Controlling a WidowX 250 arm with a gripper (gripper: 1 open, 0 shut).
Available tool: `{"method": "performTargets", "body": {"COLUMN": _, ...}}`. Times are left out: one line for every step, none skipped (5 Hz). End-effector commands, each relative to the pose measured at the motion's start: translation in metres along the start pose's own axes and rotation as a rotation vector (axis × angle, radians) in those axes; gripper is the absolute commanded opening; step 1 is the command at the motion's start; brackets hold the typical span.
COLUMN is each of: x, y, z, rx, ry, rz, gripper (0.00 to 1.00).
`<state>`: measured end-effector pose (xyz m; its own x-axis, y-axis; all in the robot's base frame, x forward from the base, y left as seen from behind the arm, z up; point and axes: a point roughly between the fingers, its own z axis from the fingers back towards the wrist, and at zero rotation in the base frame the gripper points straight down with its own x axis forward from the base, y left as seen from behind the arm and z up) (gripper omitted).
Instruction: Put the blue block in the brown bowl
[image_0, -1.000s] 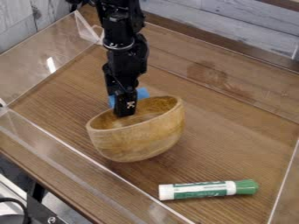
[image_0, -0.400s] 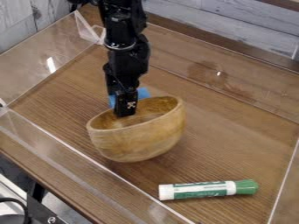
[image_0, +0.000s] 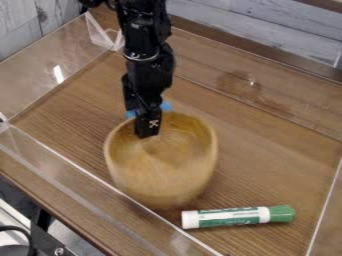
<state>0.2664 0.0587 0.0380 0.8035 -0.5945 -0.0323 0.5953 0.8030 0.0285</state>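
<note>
**Observer:** Start with what's closest to the camera.

**Me:** Nearest is the white-and-green marker (image_0: 239, 216), lying flat on the wooden tabletop (image_0: 267, 130), well apart from my work. Just behind it is the brown bowl (image_0: 162, 158), which looks blurred, so I won't vouch for its exact stance. My gripper (image_0: 147, 123) points straight down into the bowl's far side.

**Observer:** And the blue block?

**Me:** The blue block (image_0: 166, 104) shows as a sliver of blue beside my fingers, at about the bowl's far rim. Most of it is hidden by the gripper.

**Observer:** Are you clamped on it?

**Me:** I cannot tell. The picture doesn't show my fingers clearly enough to say whether they stand apart or pinch the block.

**Observer:** So which step is this?

**Me:** I judge it the release, with the carrying done. Next I'd want the block free of my fingers and settled inside the bowl, then a straight rise so I don't catch the rim.

**Observer:** Anything in the way?

**Me:** Only the bowl's thick wall close by. The clear wall (image_0: 54, 75) around the table runs along the near-left side, outside the bowl.
</note>
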Motion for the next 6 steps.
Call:
{"method": "performTargets", "body": {"x": 0.0053, "y": 0.0096, "z": 0.0146, "rx": 0.045, "ry": -0.041, "rz": -0.005, "gripper": 1.0}}
{"method": "performTargets", "body": {"x": 0.0053, "y": 0.0113, "z": 0.0147, "rx": 0.048, "ry": -0.047, "rz": -0.008, "gripper": 1.0}}
{"method": "performTargets", "body": {"x": 0.0052, "y": 0.0131, "z": 0.0148, "rx": 0.053, "ry": -0.053, "rz": -0.011, "gripper": 1.0}}
{"method": "performTargets", "body": {"x": 0.0052, "y": 0.0149, "z": 0.0146, "rx": 0.057, "ry": -0.058, "rz": -0.014, "gripper": 1.0}}
{"method": "performTargets", "body": {"x": 0.0051, "y": 0.0167, "z": 0.0149, "rx": 0.061, "ry": -0.063, "rz": -0.017, "gripper": 1.0}}
{"method": "performTargets", "body": {"x": 0.005, "y": 0.0188, "z": 0.0156, "rx": 0.065, "ry": -0.068, "rz": -0.02, "gripper": 1.0}}
